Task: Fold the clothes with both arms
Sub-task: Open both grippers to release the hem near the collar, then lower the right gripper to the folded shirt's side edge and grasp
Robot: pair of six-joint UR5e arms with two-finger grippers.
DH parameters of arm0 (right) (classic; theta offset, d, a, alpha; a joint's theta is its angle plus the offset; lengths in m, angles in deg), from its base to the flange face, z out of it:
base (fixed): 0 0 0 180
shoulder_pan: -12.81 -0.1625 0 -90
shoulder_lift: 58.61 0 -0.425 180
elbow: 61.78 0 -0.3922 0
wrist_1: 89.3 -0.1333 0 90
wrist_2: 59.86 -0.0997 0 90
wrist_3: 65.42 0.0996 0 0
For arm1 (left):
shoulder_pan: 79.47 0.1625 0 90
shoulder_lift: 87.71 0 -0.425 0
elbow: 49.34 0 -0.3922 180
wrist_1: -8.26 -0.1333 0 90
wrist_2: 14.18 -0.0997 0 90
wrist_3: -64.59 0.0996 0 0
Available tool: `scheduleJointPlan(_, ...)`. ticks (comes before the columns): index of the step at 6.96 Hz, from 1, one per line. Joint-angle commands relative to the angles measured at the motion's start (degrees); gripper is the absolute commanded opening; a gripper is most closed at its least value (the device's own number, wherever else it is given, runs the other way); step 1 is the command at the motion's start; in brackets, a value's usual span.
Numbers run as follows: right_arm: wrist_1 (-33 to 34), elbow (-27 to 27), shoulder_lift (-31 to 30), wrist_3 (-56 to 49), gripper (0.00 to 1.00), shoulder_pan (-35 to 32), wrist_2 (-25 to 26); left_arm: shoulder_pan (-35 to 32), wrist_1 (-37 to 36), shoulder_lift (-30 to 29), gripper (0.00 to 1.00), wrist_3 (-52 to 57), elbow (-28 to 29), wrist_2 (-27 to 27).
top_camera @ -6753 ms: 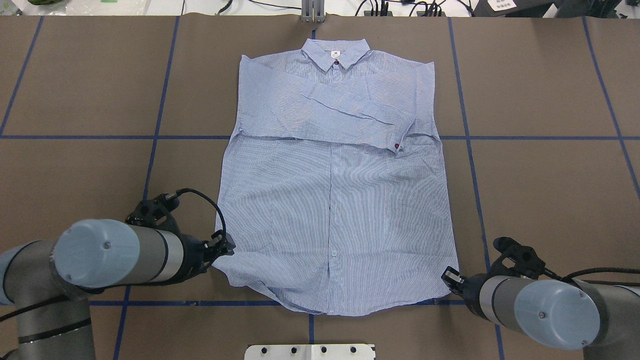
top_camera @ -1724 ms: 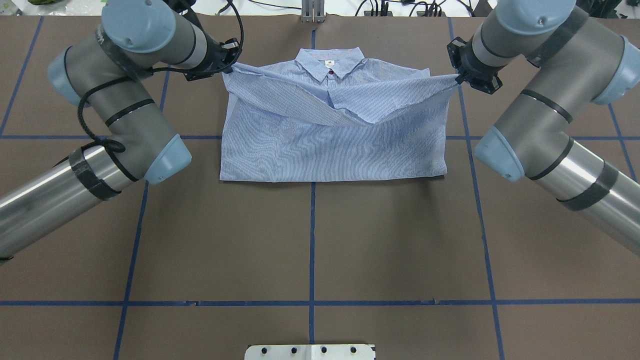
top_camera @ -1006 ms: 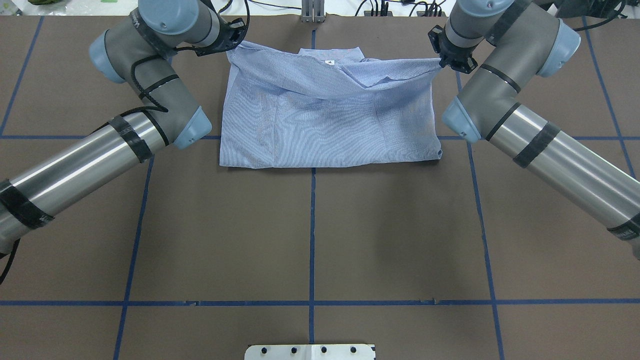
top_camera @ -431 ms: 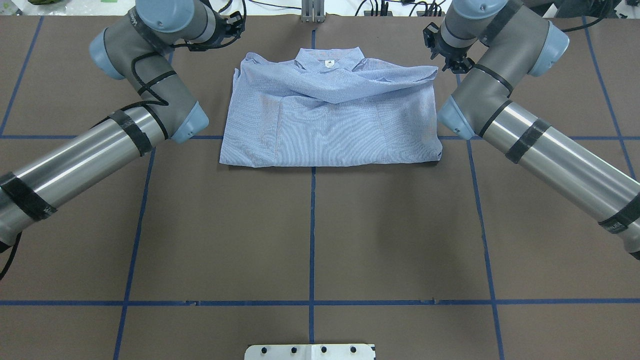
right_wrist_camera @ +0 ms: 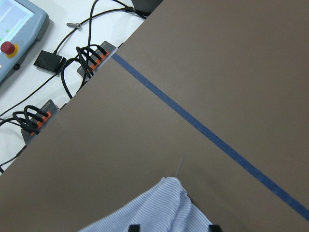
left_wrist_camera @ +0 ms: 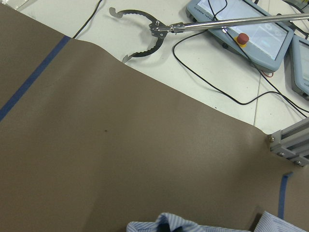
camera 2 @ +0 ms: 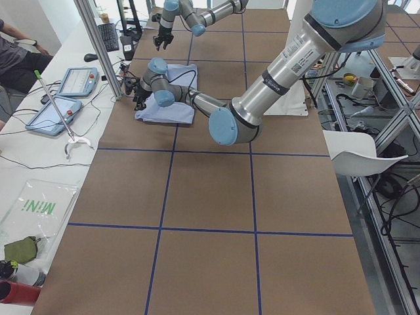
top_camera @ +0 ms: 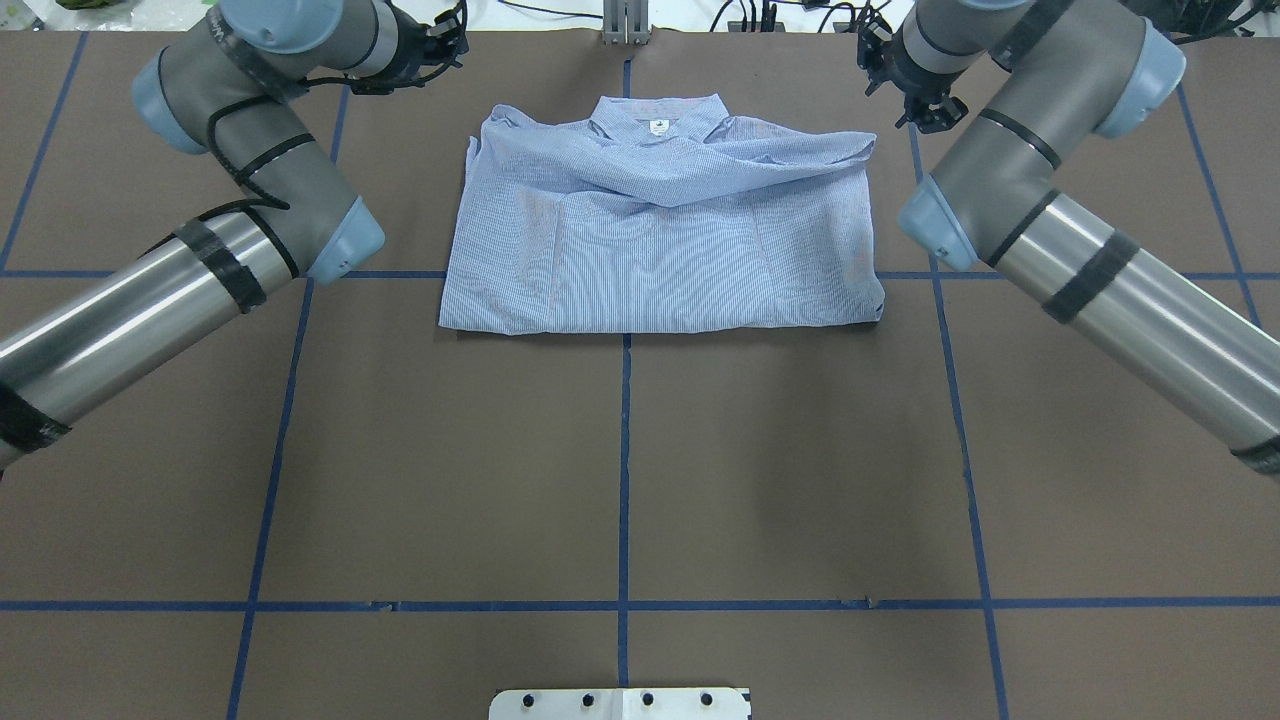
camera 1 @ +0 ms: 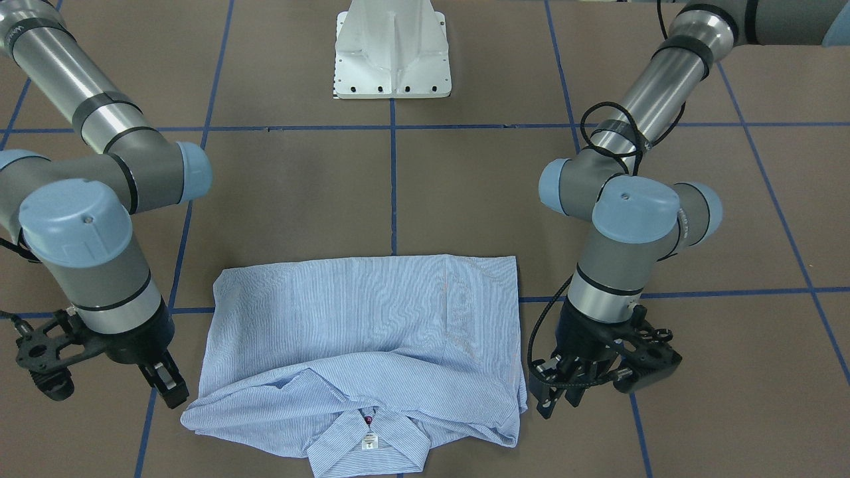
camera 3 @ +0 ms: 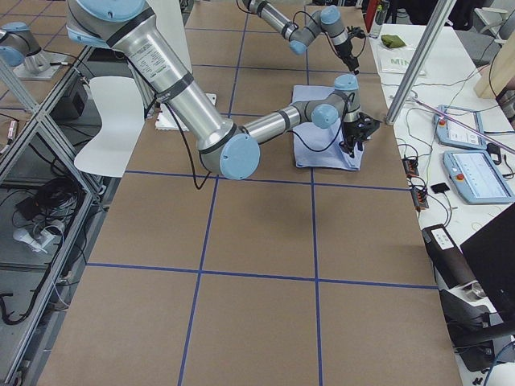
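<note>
The light blue striped shirt [top_camera: 660, 240] lies folded in half at the far middle of the table, its hem laid loosely over the chest just below the collar and white label [top_camera: 657, 126]. It also shows in the front view [camera 1: 372, 338]. My left gripper [top_camera: 445, 45] hangs open and empty just off the shirt's far left corner; in the front view it [camera 1: 556, 398] is beside the shirt's edge. My right gripper [top_camera: 915, 100] is open and empty off the far right corner, and shows in the front view [camera 1: 165, 384]. The right wrist view shows a shirt corner [right_wrist_camera: 145, 212] between the spread fingertips [right_wrist_camera: 131, 227].
The white pedestal base [camera 1: 392, 46] stands at the robot's side of the table. Blue tape lines [top_camera: 625, 470] cross the brown table cover. Beyond the far edge lie control pendants, cables and a metal grabber tool [left_wrist_camera: 145, 34]. A metal post [top_camera: 625, 20] stands behind the collar.
Both grippers carried the hem from the near edge up to the collar, folding the shirt in half, then let go. They have since drawn outward, away from the shirt's corners.
</note>
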Motion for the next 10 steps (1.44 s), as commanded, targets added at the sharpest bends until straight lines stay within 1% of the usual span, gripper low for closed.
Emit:
scheduleJointPlan(1, 0.44, -16.56, -13.82, 2.42, 0.63, 5.29, -0.7, -0.05, -0.19, 2.54, 0.58, -0.12, -4.04, 1.8)
scheduleJointPlan(2, 0.0, -18.71, -16.92, 5.57, 0.65, 8.88, -0.18, -0.05, -0.19, 2.54, 0.58, -0.38, -4.13, 1.8)
scheduleJointPlan(3, 0.0, -18.64, -17.21, 6.73, 0.65, 10.92, -0.08, -0.05, -0.19, 3.76, 0.58, -0.39, -4.4, 1.71)
scheduleJointPlan(4, 0.0, -18.38, -17.47, 7.36, 0.66, 12.07, 0.35, -0.05, -0.19, 4.12, 0.58, -0.47, -5.53, 1.63)
scheduleJointPlan(6, 0.0, -17.42, -17.66, 7.88, 0.69, 12.69, 0.53, -0.05, -0.19, 4.73, 0.58, -0.48, -5.89, 1.63)
scheduleJointPlan(7, -2.96, -14.71, -17.3, 8.67, 0.73, 12.78, 0.53, -0.05, -0.19, 4.65, 0.59, -0.48, -5.89, 1.63)
scheduleJointPlan(8, -10.21, -11.47, -17.04, 12.94, 0.73, 12.87, 0.45, -0.05, -0.19, 4.65, 0.59, -0.48, -5.89, 1.54)
scheduleJointPlan(9, -13.33, -10.74, -17.04, 14.73, 0.73, 13.05, 0.44, -0.05, -0.19, 4.65, 0.59, -0.56, -5.89, 1.54)
scheduleJointPlan(10, -13.45, -10.47, -17.04, 15.96, 0.75, 13.57, 0.53, -0.05, -0.28, 4.65, 0.59, -0.56, -5.89, 1.54)
